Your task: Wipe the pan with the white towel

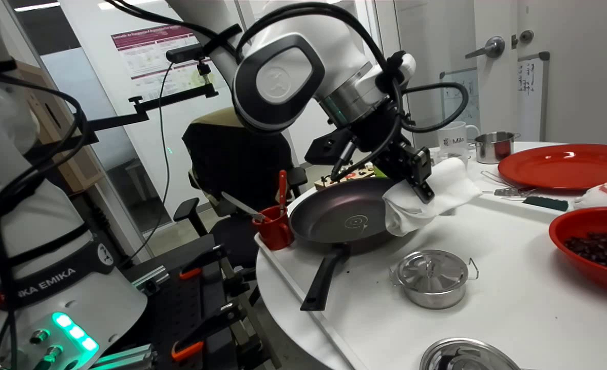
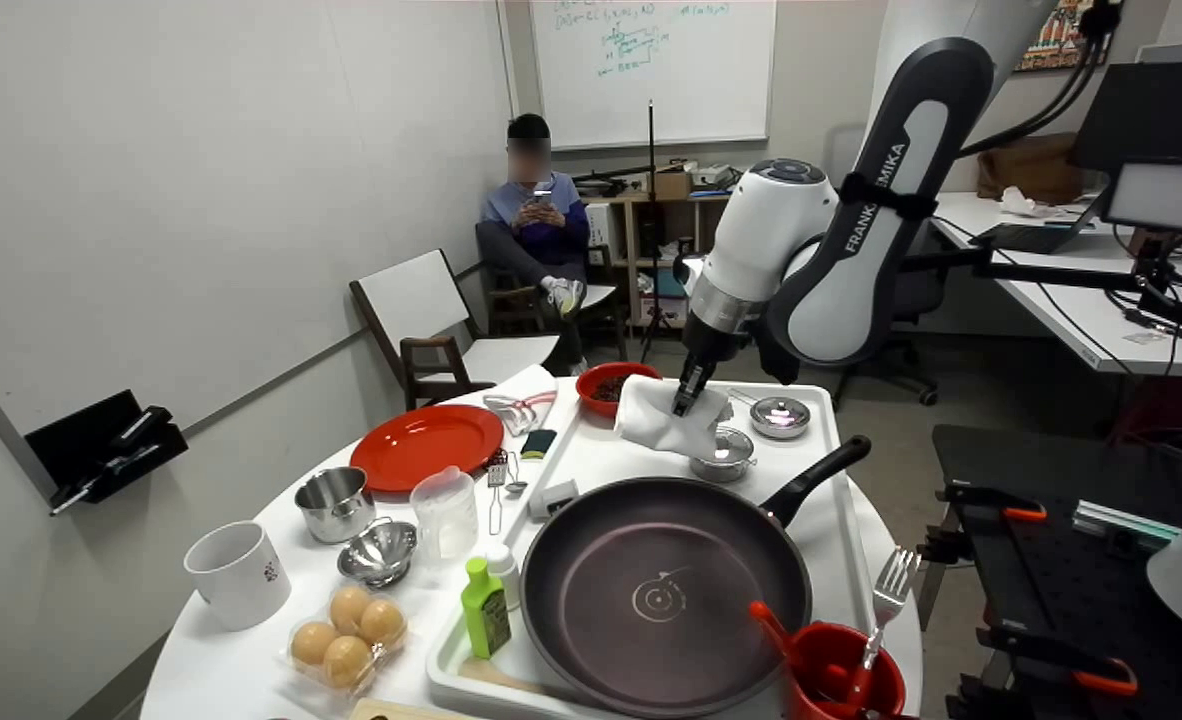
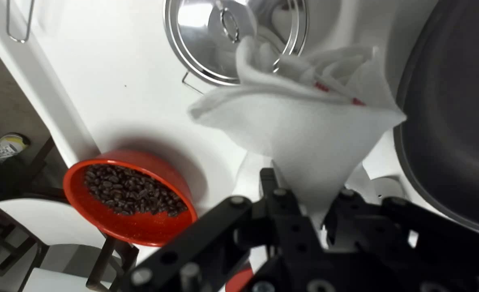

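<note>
The white towel [image 1: 450,180] is gripped and bunched in my gripper [image 1: 422,192], with its loose folds hanging below and to both sides. It also shows in an exterior view [image 2: 651,418] and in the wrist view [image 3: 304,125], where red marks show on its folds. My gripper [image 2: 686,403] is shut on it; in the wrist view the towel covers part of the fingers [image 3: 306,186]. The dark frying pan [image 1: 329,221] lies on the white tray, its inside bare in an exterior view [image 2: 666,560]. The towel is held in the air beside the pan [image 3: 458,101], not inside it.
A lidded steel pot [image 1: 434,282] stands close to the towel. A red bowl of beans [image 3: 174,174] is nearby. A red cup with utensils [image 2: 846,665] stands against the pan. A green bottle [image 2: 486,610] and tray rim [image 2: 846,520] border it.
</note>
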{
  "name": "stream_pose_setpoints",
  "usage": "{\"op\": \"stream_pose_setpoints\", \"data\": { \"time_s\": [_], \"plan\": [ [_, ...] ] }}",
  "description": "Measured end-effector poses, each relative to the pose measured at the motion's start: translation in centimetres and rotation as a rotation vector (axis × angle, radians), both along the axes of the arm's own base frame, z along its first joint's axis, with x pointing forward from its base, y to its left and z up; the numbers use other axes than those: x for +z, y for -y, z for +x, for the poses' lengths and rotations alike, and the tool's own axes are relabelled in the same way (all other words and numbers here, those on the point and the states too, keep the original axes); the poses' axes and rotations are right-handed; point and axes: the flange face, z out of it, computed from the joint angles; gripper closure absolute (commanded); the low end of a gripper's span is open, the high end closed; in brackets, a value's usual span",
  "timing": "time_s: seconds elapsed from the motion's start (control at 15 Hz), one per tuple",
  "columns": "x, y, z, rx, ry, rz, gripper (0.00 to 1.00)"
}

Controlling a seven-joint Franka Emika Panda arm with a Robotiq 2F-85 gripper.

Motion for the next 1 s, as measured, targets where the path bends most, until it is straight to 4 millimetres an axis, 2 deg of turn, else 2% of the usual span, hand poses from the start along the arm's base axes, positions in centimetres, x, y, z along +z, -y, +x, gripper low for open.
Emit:
{"op": "stream_pose_setpoints", "data": {
  "time_s": [0.2, 0.53, 0.8, 1.0],
  "plan": [
    [-0.3, -0.4, -1.1, 0.0, -0.017, 0.007, 0.92],
    [-0.1, -0.2, -1.3, -0.001, -0.017, -0.008, 0.92],
    [0.4, -0.5, -0.7, 0.007, -0.002, -0.015, 0.92],
    [0.9, -1.7, 0.3, 0.031, 0.023, -0.01, 0.92]
  ]
}}
